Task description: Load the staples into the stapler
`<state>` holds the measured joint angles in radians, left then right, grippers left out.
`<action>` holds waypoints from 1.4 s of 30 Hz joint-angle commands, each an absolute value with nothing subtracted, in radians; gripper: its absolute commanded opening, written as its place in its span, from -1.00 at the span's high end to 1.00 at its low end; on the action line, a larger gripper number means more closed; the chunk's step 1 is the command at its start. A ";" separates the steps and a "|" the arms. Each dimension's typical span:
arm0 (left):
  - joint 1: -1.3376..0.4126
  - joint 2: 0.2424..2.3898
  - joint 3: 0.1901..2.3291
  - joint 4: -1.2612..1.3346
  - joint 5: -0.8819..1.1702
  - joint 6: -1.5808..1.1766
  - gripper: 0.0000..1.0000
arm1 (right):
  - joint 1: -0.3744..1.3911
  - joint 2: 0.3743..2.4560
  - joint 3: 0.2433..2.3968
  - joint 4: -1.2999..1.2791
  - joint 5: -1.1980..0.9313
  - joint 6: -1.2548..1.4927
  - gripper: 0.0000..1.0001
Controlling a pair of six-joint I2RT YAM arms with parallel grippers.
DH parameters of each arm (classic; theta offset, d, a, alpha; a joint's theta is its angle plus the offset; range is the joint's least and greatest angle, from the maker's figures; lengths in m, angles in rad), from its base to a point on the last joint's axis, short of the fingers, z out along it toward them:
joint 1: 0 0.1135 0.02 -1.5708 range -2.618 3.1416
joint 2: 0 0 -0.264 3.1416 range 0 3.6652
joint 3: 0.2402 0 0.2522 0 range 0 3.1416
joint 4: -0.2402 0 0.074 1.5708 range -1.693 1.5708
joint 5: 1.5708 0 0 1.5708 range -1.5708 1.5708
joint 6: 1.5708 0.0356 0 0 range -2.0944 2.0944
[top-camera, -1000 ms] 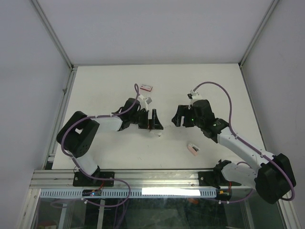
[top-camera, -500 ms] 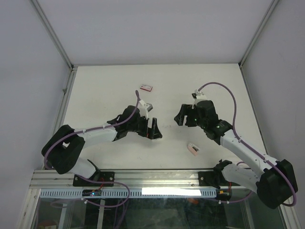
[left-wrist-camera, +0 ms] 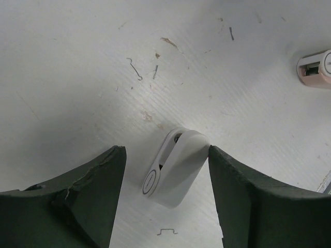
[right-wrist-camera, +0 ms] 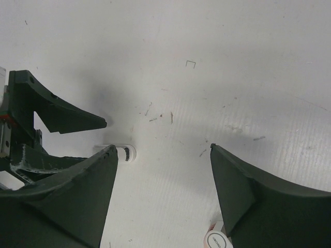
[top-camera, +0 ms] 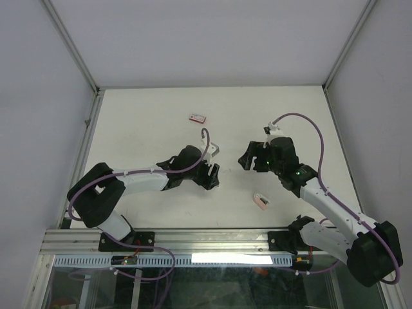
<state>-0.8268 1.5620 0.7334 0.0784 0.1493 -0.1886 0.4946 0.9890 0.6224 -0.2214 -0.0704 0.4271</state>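
- Because the left gripper stands half-wide around a small white hinged piece, which I take for the stapler or part of it, a squeeze could go wrong. The piece touches one finger and is clear of the other, lying on its side and off-centre, so it could skid or spin out instead of being pinched.
- Grabbed aslant, it may tip so that its loading channel ends up hidden or facing the wrong way.
- The staples are nowhere near. Their red box lies at 12 o'clock from the left gripper, well apart, on the far part of the table. No strip shows, so nothing is ready to load.
- The right gripper hangs wide and empty at 2 o'clock from the left one. If both converge on the piece, fingers could collide.
- A pinkish-white piece lies at 6 o'clock from the right gripper. I cannot tell whether it belongs to the stapler.
- Count: two grippers, one red box, one white hinged piece and one pinkish-white piece. One whole loose staple shows in the left wrist view and one in the right wrist view, perhaps the same. Bent scraps are too small to count.
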 commanded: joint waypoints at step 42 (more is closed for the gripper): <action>-0.900 1.580 0.750 0.109 0.117 -0.098 0.65 | 0.439 0.906 0.616 -0.244 -0.275 0.573 -0.54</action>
<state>-0.8833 1.6028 0.7433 0.0750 0.1314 -0.1154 0.4477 0.9146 0.5980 -0.2527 -0.2737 0.5442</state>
